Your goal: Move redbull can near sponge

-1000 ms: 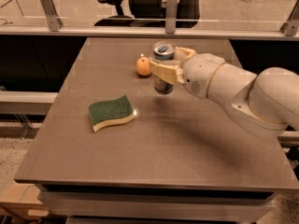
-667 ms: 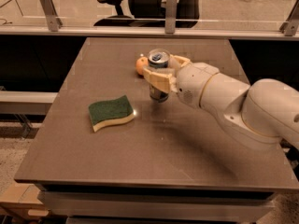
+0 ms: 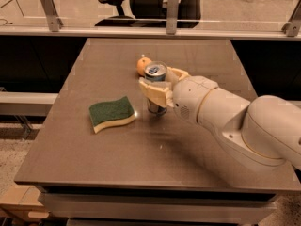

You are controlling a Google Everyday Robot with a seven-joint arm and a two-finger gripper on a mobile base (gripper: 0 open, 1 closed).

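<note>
The redbull can [image 3: 155,73], slim with a silver top, stands upright in my gripper [image 3: 159,85], which is shut on it from the right, low over the table or on it. The sponge [image 3: 112,113], dark green over pale yellow foam, lies flat on the table just left of the can, a short gap away. My white arm [image 3: 235,121] reaches in from the right and hides the can's right side.
A round orange fruit [image 3: 143,65] sits on the grey table [image 3: 94,159] just behind the can. A rail with posts and an office chair [image 3: 141,4] stand beyond the table's far edge.
My gripper has carried the can left and toward the front, away from the orange and closer to the sponge.
</note>
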